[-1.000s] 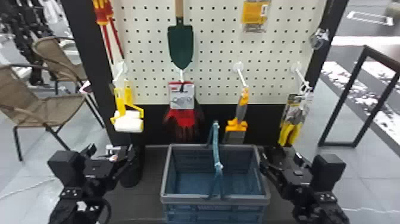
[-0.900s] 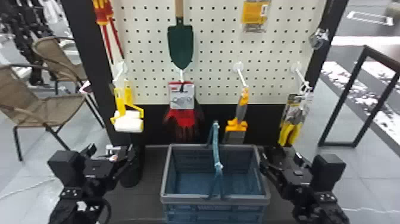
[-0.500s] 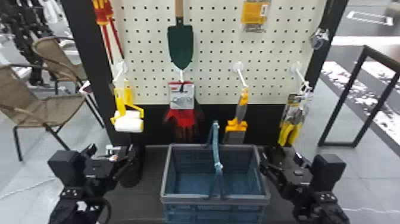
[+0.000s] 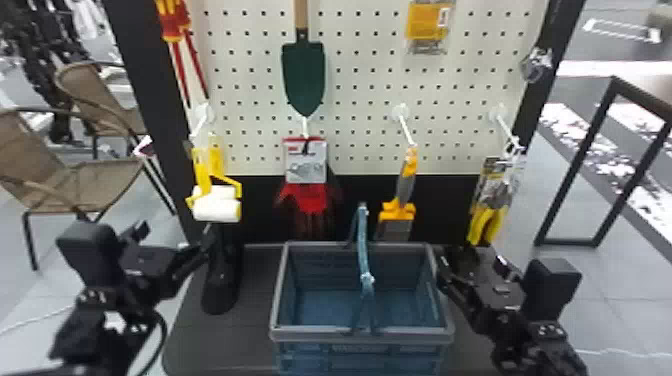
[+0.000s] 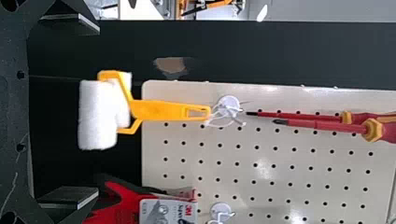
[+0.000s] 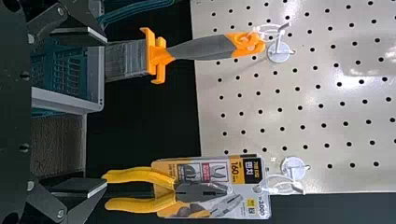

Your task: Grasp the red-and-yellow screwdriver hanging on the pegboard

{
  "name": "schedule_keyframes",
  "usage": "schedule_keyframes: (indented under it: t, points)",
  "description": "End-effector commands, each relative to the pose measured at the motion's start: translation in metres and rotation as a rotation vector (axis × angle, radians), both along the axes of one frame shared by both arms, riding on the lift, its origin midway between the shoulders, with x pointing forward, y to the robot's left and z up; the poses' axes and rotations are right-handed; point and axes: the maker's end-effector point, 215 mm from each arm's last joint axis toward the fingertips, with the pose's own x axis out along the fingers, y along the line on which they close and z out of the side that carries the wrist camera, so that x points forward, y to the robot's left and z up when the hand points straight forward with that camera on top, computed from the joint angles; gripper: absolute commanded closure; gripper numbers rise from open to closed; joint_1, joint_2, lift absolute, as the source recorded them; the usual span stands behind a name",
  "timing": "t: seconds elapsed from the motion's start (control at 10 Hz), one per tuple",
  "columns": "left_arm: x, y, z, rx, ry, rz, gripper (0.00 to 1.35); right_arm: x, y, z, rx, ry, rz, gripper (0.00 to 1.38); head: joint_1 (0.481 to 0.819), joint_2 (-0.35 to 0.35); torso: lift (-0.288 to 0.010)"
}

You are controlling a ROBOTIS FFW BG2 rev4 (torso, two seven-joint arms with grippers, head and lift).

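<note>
Two red-and-yellow screwdrivers (image 4: 176, 37) hang at the top left corner of the white pegboard (image 4: 360, 90), shafts pointing down. In the left wrist view the screwdrivers (image 5: 327, 122) hang beyond a yellow paint roller (image 5: 116, 114). My left gripper (image 4: 200, 250) is low at the table's left, well below the screwdrivers; it stands open (image 5: 65, 112) with nothing between its fingers. My right gripper (image 4: 450, 267) is parked low at the basket's right side. It is open (image 6: 79, 112) and faces the yellow pliers (image 6: 187, 191).
A blue basket (image 4: 360, 330) with a raised handle stands mid-table. On the board hang a green trowel (image 4: 302, 75), red gloves (image 4: 306, 195), an orange scraper (image 4: 400, 200) and the paint roller (image 4: 215, 200). A dark upright object (image 4: 220, 280) stands left of the basket. Chairs stand far left.
My left arm has risen a little and drawn slightly to the left. The right arm and the hanging tools have not moved.
</note>
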Motion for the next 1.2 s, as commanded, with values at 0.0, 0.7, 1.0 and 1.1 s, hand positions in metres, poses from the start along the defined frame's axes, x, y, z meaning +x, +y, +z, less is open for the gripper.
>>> schedule_keyframes:
  t: [0.0, 0.7, 1.0, 1.1]
  points:
    - [0.012, 0.013, 0.027, 0.009, 0.022, -0.024, 0.10, 0.000, 0.001, 0.000, -0.001, -0.001, 0.005, 0.22, 0.549, 0.000, -0.100]
    - [0.052, 0.029, 0.190, -0.038, -0.092, -0.150, 0.10, 0.000, 0.003, 0.005, 0.004, -0.009, 0.018, 0.22, 0.549, 0.000, -0.100]
    - [0.049, 0.015, 0.243, -0.029, -0.131, -0.203, 0.10, -0.001, 0.004, 0.004, 0.003, -0.009, 0.027, 0.22, 0.549, 0.000, -0.100]
    - [0.049, 0.011, 0.258, -0.019, -0.140, -0.231, 0.10, -0.001, 0.005, 0.004, 0.003, -0.009, 0.031, 0.22, 0.549, 0.000, -0.100]
